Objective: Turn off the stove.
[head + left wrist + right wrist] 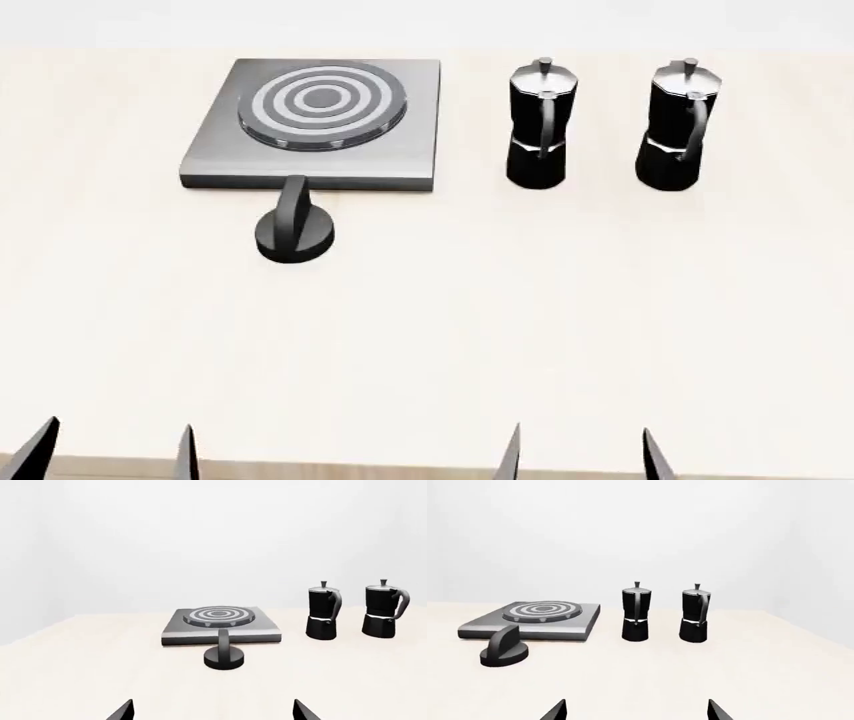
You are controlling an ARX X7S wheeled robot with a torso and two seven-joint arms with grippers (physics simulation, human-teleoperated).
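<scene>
The stove (314, 125) is a flat grey metal plate with a ringed round burner, lying at the far left of the table; it also shows as the stove (220, 625) and the stove (534, 617). Its black ridged knob (295, 232) stands just in front of it, handle pointing toward the plate; the knob (223, 655) and the knob (504, 651) show in both wrist views. My left gripper (114, 455) hangs open at the near edge, well short of the knob. My right gripper (581, 458) is open too, empty, near the front edge.
Two black-and-silver moka pots (541, 125) (678, 128) stand side by side to the right of the stove, also seen as moka pots (636, 614) (694, 616). The pale table (441, 340) ends at a front edge (347, 470) by the grippers. A white wall lies behind.
</scene>
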